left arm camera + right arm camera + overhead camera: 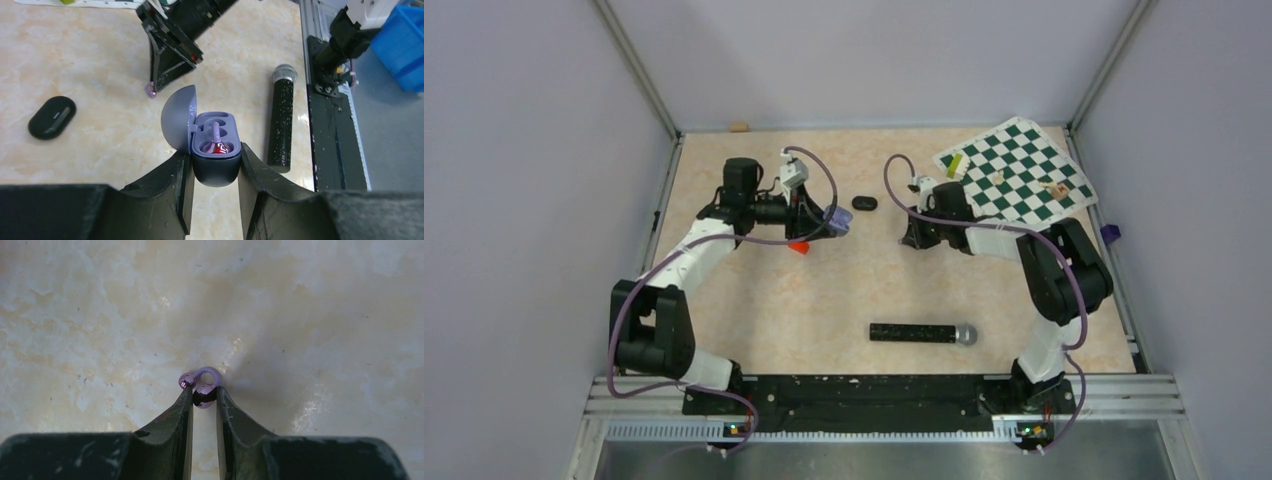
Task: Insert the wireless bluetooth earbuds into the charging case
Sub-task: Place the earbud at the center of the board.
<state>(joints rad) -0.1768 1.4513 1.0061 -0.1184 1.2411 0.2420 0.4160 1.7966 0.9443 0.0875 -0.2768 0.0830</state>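
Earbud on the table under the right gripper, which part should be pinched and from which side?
On the earbud, pinch the rounded glossy body, not the thin curved purple arm, which looks too slim to hold firmly. Come straight down from above, since it lies flat on the table. The right gripper stands at a tilt, its fingers closed on either side of the body.

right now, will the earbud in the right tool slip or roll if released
Probably slippery: the earbud looks glossy and rounded, pinched at the right tool's tips. Released, it may roll, though its curved stem might catch.
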